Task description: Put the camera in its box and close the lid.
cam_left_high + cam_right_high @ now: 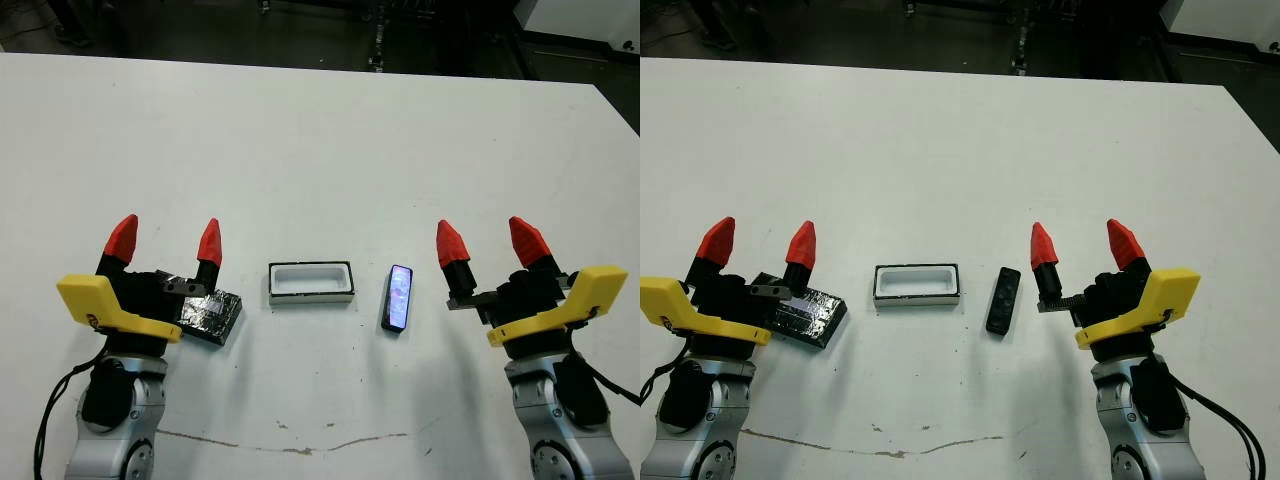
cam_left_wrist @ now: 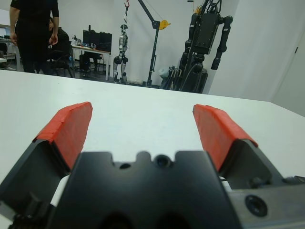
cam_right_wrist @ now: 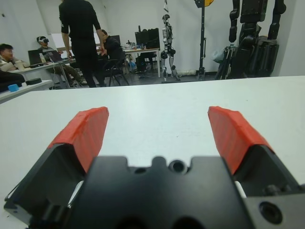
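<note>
The box (image 1: 311,282) is a small white-lined tray with a dark rim, lying open in the middle of the table. Just right of it lies the camera (image 1: 397,297), a slim black bar with a purple-blue face. The lid (image 1: 212,314), a black slab with shiny patches, rests left of the box, partly under my left gripper (image 1: 166,240). That gripper is open and holds nothing. My right gripper (image 1: 492,243) is open too, just right of the camera. Neither wrist view shows the task's objects, only the red fingertips (image 2: 71,126) (image 3: 88,131).
The white table (image 1: 320,150) stretches far beyond the objects. A thin dark crack line (image 1: 290,445) runs along its near part. Beyond the far edge, the wrist views show people (image 3: 83,40), desks and robot stands (image 2: 207,38).
</note>
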Available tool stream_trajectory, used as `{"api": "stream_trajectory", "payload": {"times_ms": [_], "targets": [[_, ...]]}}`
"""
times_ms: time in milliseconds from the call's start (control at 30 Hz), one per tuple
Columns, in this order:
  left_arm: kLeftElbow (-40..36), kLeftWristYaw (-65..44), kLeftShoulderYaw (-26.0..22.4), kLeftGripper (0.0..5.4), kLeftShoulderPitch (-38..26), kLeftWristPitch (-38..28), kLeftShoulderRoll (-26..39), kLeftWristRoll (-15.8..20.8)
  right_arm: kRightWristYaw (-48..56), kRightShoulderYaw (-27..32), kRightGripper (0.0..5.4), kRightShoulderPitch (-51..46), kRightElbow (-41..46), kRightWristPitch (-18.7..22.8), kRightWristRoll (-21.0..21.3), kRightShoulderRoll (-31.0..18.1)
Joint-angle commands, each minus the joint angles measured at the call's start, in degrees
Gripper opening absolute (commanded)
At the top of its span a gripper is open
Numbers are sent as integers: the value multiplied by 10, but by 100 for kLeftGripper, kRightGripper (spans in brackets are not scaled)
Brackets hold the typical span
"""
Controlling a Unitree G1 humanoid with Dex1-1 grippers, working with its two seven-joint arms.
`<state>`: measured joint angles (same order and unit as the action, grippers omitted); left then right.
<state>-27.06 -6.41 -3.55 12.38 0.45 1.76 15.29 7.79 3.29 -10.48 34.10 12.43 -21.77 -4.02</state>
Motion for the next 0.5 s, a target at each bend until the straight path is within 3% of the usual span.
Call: {"api": "stream_trajectory", "payload": {"times_ms": [33,500], "targets": [[4,5,-1,539,2,0,-2,-5,-1,2,540,-1,-2,4,1,-3],[8,8,10,539,7,-11,-11,-13,20,19,540,-1,-6,14,-11,-25]]}}
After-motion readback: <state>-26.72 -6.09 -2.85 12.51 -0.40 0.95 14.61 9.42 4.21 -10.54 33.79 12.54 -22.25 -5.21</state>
